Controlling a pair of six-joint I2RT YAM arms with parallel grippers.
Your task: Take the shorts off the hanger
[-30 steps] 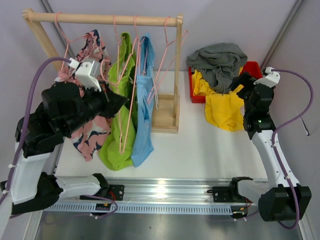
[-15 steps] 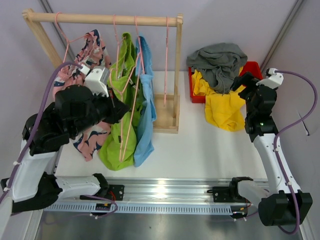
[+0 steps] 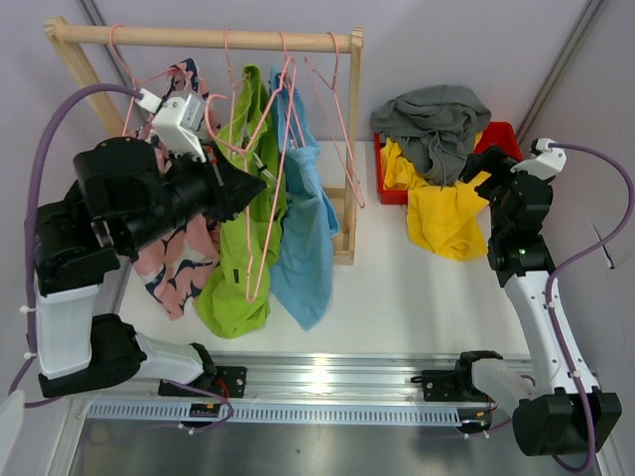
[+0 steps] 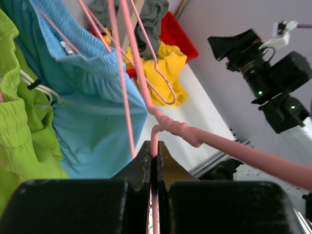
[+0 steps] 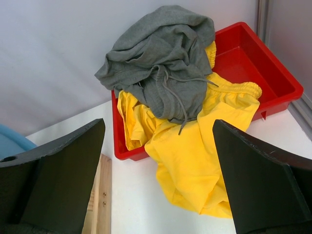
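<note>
Here the left gripper (image 4: 153, 152) is pinched tight on a thin pink wire hanger (image 4: 178, 130) just below its twisted neck, beside the light blue fabric shorts (image 3: 308, 248) hanging under the wooden rail (image 3: 198, 38). The right gripper (image 5: 158, 126) gapes wide, holding nothing, over the yellow shorts (image 5: 190, 161) spilling from a red plastic tray (image 5: 253, 63).

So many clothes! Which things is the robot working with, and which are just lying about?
In the job: pink hanger pinched in the left gripper; light blue shorts, lime green shorts and pink patterned shorts hanging on the wooden rack.
Lying about: grey shorts and yellow shorts, already off, heaped at the red tray; right gripper open.
</note>
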